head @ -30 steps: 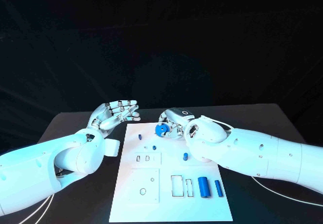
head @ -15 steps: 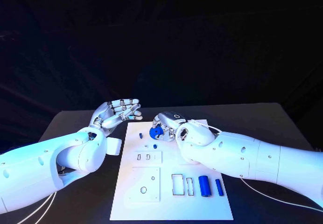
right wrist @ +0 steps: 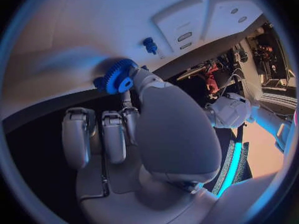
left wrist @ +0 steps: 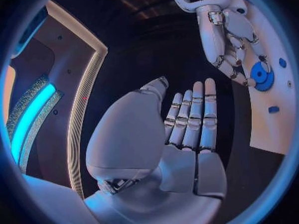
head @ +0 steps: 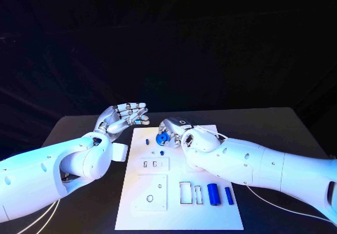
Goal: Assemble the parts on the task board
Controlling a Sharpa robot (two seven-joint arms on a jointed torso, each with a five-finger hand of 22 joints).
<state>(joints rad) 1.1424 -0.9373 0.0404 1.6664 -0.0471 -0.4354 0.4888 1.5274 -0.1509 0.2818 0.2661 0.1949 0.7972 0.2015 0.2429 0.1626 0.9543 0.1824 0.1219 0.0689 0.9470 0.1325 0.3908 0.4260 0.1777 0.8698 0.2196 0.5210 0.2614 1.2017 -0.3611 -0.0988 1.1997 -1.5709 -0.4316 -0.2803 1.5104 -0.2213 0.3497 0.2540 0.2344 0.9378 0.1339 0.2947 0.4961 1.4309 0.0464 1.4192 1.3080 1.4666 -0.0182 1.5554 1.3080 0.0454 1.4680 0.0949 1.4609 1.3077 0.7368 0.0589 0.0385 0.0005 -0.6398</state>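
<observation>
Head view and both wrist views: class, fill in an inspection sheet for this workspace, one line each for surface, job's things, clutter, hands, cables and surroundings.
Surface: black table, white task board in the middle.
Job's things: blue gear at the board's far end; blue cylinders lying near the front; small blue pegs standing.
Clutter: nothing seen.
Hands: right hand holds the blue gear; left hand holds nothing, fingers extended.
Cables: white cables trailing under the arms.
Surroundings: dark backdrop.
</observation>
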